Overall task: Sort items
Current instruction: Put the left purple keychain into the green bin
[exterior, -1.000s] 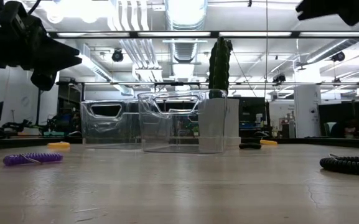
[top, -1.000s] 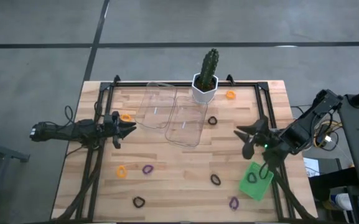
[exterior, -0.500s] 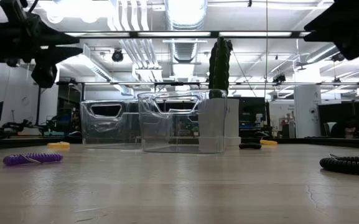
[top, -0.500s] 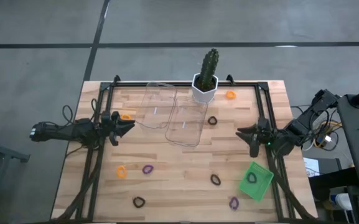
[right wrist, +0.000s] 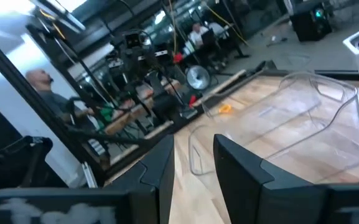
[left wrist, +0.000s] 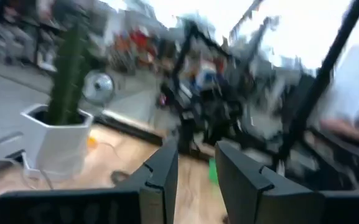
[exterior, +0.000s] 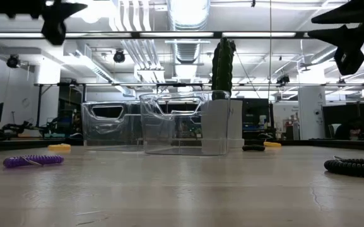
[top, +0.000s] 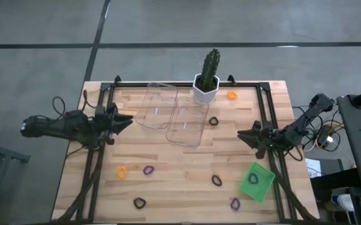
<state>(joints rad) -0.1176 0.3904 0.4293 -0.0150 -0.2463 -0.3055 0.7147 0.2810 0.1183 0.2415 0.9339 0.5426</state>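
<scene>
- Apparently, no item is in hand at this moment: both arms are lifted above the table [top: 167,169] and pulled toward its side edges, so I judge this as a pause between two picks.
- The left gripper [top: 129,119] hangs over the left edge, just beside the clear trays [top: 171,112]. In its wrist view the fingers [left wrist: 160,171] stand a little apart, with nothing between them.
- The right gripper [top: 241,134] hangs near the right edge, behind the green tray [top: 264,181]. Its fingers [right wrist: 163,165] are also a little apart and empty.
- One black loop [top: 253,178] lies already in the green tray; the clear trays seem empty, though I cannot be sure.
- The other items are spread on the wood: an orange loop [top: 122,172] and a purple loop [top: 148,169] well below the left gripper, a black loop [top: 139,202] near the front edge.
- Another black loop [top: 216,180] and a purple one [top: 235,203] lie in front of the right gripper, near the green tray.
- One black loop [top: 213,121] and one orange loop [top: 231,95] lie near the cactus [top: 210,69].
- The next move probably needs one arm to go down over the nearest loop, wide enough to take the thin ring.
</scene>
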